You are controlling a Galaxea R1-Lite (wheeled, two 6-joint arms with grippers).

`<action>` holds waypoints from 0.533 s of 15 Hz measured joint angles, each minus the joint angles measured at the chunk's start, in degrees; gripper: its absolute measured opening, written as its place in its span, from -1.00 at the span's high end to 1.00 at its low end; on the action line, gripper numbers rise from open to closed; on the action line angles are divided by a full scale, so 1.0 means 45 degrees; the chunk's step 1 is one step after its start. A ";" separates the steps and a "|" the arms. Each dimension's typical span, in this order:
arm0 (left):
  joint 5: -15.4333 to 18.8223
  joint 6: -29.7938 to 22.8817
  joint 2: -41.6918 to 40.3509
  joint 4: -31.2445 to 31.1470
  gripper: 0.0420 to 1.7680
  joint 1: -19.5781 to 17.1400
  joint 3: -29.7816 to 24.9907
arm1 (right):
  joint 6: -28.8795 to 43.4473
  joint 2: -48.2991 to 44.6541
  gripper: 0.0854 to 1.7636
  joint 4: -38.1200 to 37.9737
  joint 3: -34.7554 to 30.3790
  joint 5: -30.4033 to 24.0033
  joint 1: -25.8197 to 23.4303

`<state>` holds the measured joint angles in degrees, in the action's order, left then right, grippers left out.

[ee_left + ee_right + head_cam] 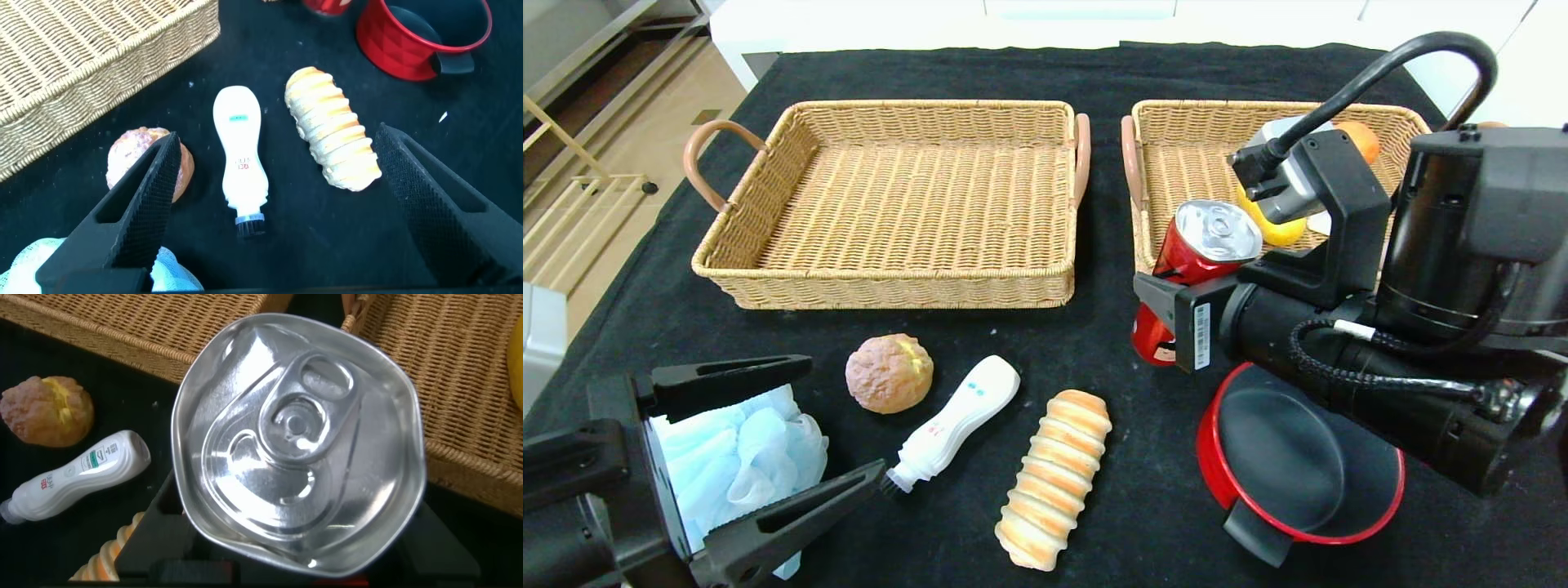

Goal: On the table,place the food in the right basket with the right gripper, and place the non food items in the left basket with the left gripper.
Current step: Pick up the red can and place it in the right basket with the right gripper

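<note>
Nearest, the left gripper [800, 425] hangs low over the black cloth surface [1094, 343], its ribbed black jaws spread wide and holding nothing; a fluffy pale-blue mesh sponge [743, 457] lies bunched just beneath and between them. Beside it rest a smooth white plastic brush bottle [956, 425] with a dark bristle tip, a long ridged bread roll [1054, 478] banded tan and cream, and a round, crackled puff pastry [889, 372]. To the right sits a glossy red bowl with a black handle [1290, 465].

Farther on, the right gripper [1176, 314] has its jaws clamped on a red soda can [1205, 245], tilted, its silver top dented out of round, held at the near edge of the right basket [1176, 147]. That woven wicker basket holds a yellow fruit [1282, 230] and an orange one [1362, 137]. The left basket [890, 278], same weave with curved brown handles, stands alongside, holding nothing.
</note>
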<state>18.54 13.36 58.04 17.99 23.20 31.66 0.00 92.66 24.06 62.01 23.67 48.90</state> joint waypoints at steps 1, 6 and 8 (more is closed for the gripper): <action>-0.0005 0.0000 0.0014 0.0000 -0.94 0.0000 0.0000 | 0.0016 -0.0152 -0.11 -0.0398 0.0312 0.0000 -0.0092; 0.0000 -0.0019 0.0043 0.0011 -0.94 0.0000 -0.0005 | 0.0279 -0.0374 -0.11 -0.2360 0.2660 -0.0024 -0.0926; -0.0005 -0.0024 0.0038 0.0014 -0.94 0.0000 0.0008 | 0.0447 -0.0152 -0.11 -0.2574 0.3717 -0.0436 -0.1582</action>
<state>18.52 13.25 58.21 18.05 23.20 31.70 2.01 91.98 12.48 78.74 21.71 41.78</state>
